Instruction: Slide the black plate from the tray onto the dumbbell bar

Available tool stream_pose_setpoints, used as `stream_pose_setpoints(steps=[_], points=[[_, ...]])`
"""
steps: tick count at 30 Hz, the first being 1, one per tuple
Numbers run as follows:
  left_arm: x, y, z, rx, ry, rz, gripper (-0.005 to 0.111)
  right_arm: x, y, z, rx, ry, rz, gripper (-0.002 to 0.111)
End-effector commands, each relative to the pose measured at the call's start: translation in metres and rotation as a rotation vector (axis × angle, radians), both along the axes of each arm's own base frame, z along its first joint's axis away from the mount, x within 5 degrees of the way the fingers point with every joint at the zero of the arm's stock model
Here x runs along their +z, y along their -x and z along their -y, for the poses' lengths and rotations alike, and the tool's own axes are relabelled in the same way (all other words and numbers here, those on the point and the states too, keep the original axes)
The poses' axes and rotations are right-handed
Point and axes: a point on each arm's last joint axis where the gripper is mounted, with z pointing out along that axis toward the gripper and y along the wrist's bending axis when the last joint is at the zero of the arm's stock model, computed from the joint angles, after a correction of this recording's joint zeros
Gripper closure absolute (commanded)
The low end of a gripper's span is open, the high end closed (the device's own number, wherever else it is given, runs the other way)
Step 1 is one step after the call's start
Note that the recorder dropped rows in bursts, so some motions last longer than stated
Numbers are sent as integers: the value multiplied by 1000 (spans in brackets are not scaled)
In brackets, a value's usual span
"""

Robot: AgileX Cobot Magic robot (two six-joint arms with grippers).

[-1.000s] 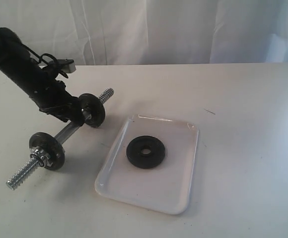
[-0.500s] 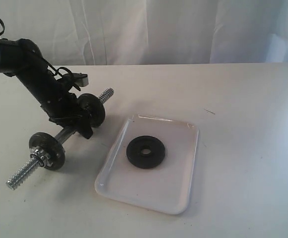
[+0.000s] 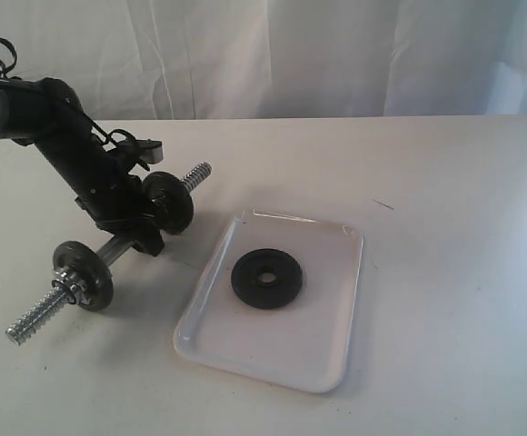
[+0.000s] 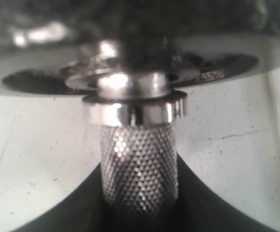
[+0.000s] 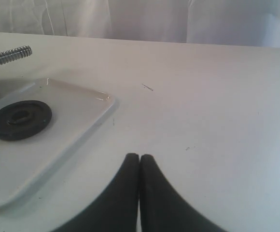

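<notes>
The black plate [image 3: 265, 278] lies flat in the white tray [image 3: 327, 354]; the right wrist view also shows this plate [image 5: 20, 119] on the tray [image 5: 82, 116]. The dumbbell bar [image 3: 118, 245] lies on the table left of the tray, with two black discs on it. My left gripper [image 3: 141, 238] is shut on the bar's knurled middle [image 4: 139, 164], between the two discs. My right gripper [image 5: 139, 157] is shut and empty, well above the bare table beside the tray; it does not show in the exterior view.
One mounted disc [image 3: 84, 274] sits near the bar's near threaded end [image 3: 32, 320], the other [image 3: 169, 201] near the far threaded end [image 3: 196, 174]. A white curtain [image 3: 291, 54] hangs behind the table.
My left arm has lowered onto the bar's middle and closed on it. The bar has shifted slightly, its near end moving left. The plate and tray have not moved.
</notes>
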Motion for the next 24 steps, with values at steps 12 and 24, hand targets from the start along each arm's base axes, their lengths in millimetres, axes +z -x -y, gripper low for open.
stream_pose_setpoints(steps=[12, 24], points=[[36, 8, 5, -109, 73, 79, 107, -1, 0, 0, -5, -1, 7, 108], [86, 22, 3, -158, 112, 168, 107, -1, 0, 0, -5, -1, 7, 108]])
